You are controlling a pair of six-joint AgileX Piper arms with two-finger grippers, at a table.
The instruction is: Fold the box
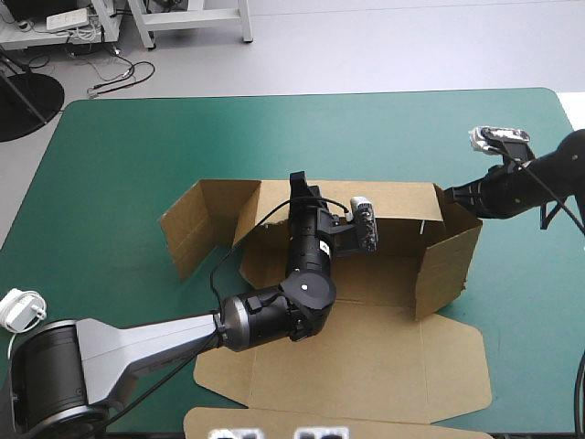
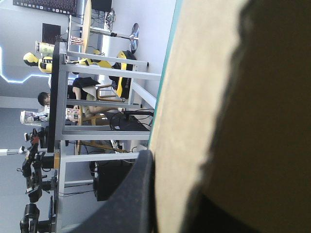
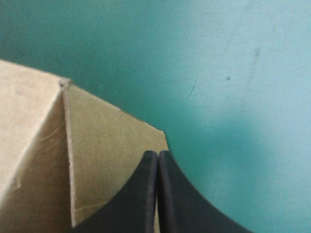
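The brown box (image 1: 384,274) stands mid-table with its back wall (image 1: 393,199) and right wall (image 1: 448,261) raised, and its lid (image 1: 366,366) lies flat toward the front. My left gripper (image 1: 297,183) reaches over the floor to the back wall's top edge. In the left wrist view the left gripper (image 2: 194,170) is shut on the box (image 2: 194,97), the board running between a black finger (image 2: 131,194) and a dark blurred one. My right gripper (image 1: 448,194) is at the back right corner. Seen from the right wrist, the right gripper (image 3: 157,154) is shut over a brown flap (image 3: 112,160), not around it.
A left flap (image 1: 187,229) of the box splays outward. Another strip of brown board (image 1: 274,422) lies at the table's front edge. A white coiled item (image 1: 20,309) sits at the left edge. Bare teal-green cover (image 1: 274,128) stretches beyond the box.
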